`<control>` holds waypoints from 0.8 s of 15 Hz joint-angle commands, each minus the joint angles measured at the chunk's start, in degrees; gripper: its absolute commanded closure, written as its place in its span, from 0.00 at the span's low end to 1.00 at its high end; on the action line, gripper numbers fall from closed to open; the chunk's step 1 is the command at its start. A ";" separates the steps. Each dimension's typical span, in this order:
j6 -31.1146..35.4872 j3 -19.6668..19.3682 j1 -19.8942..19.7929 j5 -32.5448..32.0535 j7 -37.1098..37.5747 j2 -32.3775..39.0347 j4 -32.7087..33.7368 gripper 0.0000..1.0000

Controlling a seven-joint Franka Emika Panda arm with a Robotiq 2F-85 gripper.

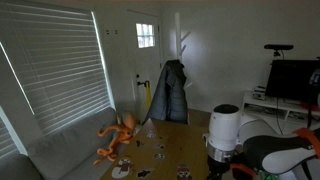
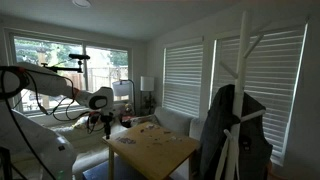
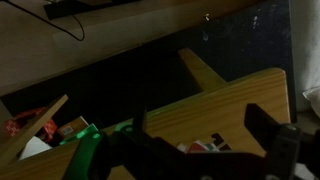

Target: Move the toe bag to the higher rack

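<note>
The white coat stand shows in both exterior views, with its topmost upward-angled pegs (image 1: pixel 181 40) (image 2: pixel 243 45) bare. A long dark jacket (image 1: pixel 173 92) (image 2: pixel 234 128) hangs from a lower peg. I cannot make out the off-white tote bag in any view. It may be hidden by the jacket. My gripper (image 3: pixel 200 125) is open and empty. It hovers over a wooden table (image 3: pixel 230 100) with small cards (image 3: pixel 205 146) lying under it. In both exterior views the gripper (image 1: pixel 217 160) (image 2: pixel 103 122) is far from the coat stand.
A grey sofa (image 1: pixel 70 150) holds an orange octopus toy (image 1: pixel 120 135). The wooden table (image 2: pixel 165 155) carries scattered small items. A dark screen (image 1: pixel 293 80) stands on a white cabinet. Window blinds (image 1: pixel 55 60) line the wall. A white door (image 1: pixel 146 60) is beside the stand.
</note>
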 commanded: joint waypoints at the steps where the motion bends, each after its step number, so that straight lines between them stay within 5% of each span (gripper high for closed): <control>1: -0.10 -0.27 0.21 -0.23 0.14 0.02 0.07 0.00; 6: -0.10 -0.27 0.21 -0.23 0.14 0.03 0.07 0.00; 12: 4.58 -9.63 -16.09 -9.57 0.11 -0.12 2.25 0.00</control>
